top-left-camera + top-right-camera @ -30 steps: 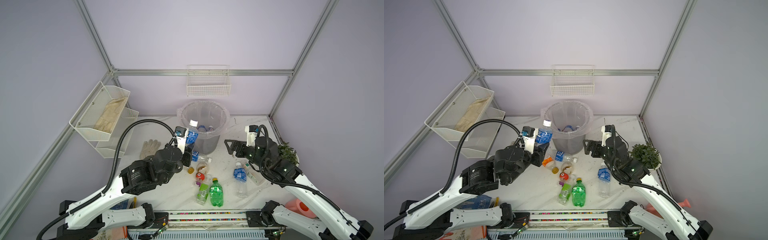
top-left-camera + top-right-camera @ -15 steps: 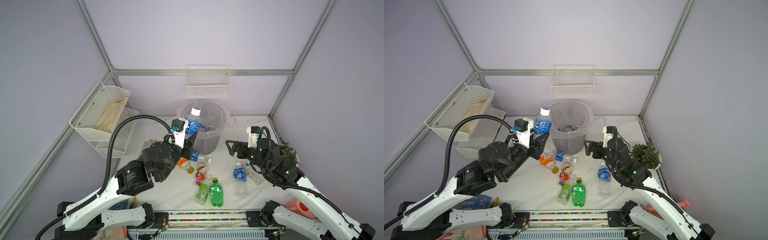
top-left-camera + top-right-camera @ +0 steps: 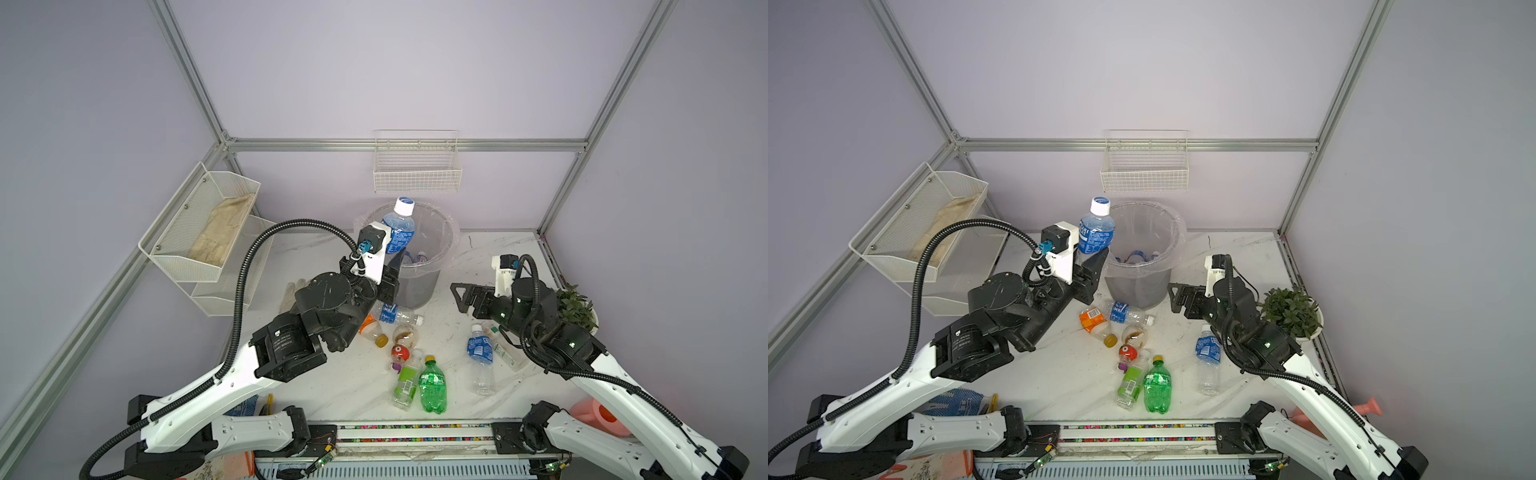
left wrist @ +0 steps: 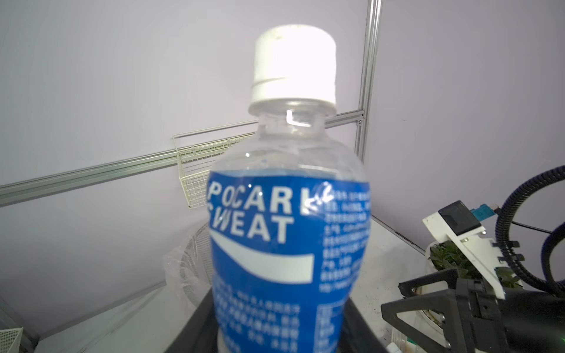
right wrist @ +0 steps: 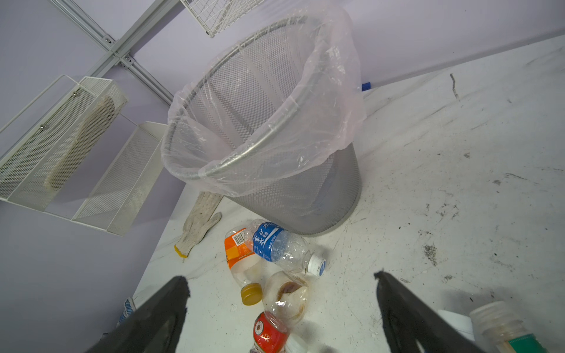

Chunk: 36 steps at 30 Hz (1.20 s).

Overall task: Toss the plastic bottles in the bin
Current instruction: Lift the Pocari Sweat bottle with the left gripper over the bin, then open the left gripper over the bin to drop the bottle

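Mostly clear, blue-labelled, white-capped bottle [image 4: 287, 244]

Bright, even light, faint soft shadows. In the left wrist view the central bottle [image 4: 287, 244] is blurred, its cap [image 4: 294, 61] glaring.

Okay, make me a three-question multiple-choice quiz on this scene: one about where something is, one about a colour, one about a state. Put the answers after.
1. Where is the green bottle?
A. In the bin
B. Lying on the table
C. In the wall basket

2. What colour is the cap of the blue-labelled bottle in the left gripper?
A. Red
B. White
C. Yellow

3. How is the right gripper?
A. Shut on a glove
B. Shut on a bottle
C. Open and empty

Answers:
1 B: both top views show it flat on the table between the arms.
2 B: the left wrist view shows a white cap.
3 C: its fingers stand wide apart with nothing between them.
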{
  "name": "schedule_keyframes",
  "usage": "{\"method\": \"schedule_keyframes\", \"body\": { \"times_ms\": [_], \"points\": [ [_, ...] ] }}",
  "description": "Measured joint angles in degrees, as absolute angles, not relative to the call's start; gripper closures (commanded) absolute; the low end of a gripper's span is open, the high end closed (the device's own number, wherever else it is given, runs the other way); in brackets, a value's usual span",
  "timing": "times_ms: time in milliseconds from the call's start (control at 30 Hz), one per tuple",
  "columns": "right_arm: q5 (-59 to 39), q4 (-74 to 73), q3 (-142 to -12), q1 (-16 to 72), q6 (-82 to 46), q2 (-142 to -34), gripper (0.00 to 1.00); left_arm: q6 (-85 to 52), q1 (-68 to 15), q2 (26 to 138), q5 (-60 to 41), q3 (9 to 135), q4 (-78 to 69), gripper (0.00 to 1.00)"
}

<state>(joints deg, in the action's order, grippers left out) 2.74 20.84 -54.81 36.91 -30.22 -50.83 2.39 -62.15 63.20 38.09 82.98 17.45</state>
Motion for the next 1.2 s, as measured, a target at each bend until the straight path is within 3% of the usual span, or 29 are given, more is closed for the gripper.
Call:
{"method": "schedule_keyframes", "body": {
  "times_ms": [500,533,567,600,633,833,1200],
  "points": [
    [2.8,20.9,-54.5,36.9,-30.2,-50.4,0.03,-6.0,-43.0,79.9,19.5,97.9,22.7,0.56],
    [2.8,20.9,-54.5,36.9,-30.2,-50.3,0.03,-6.9,-41.5,82.3,17.8,100.0,24.5,0.45],
    [2.8,21.0,-54.5,36.9,-30.2,-50.1,0.03,-7.9,-40.1,85.2,15.8,102.5,26.6,0.21],
    [2.8,21.2,-54.5,36.9,-30.2,-50.0,0.03,-9.1,-38.8,88.3,13.8,105.6,29.3,0.04],
    [2.8,21.5,-54.5,36.9,-30.2,-49.9,0.03,-10.1,-37.8,91.4,12.1,108.6,32.0,0.00],
    [3.7,23.2,-54.6,36.9,-30.2,-48.5,0.03,-12.7,-39.9,94.8,10.8,112.6,41.8,0.00],
    [6.3,26.1,-56.0,36.9,-31.9,-49.8,0.03,-13.7,-44.1,74.8,12.4,110.1,40.3,0.00]
  ]
}}
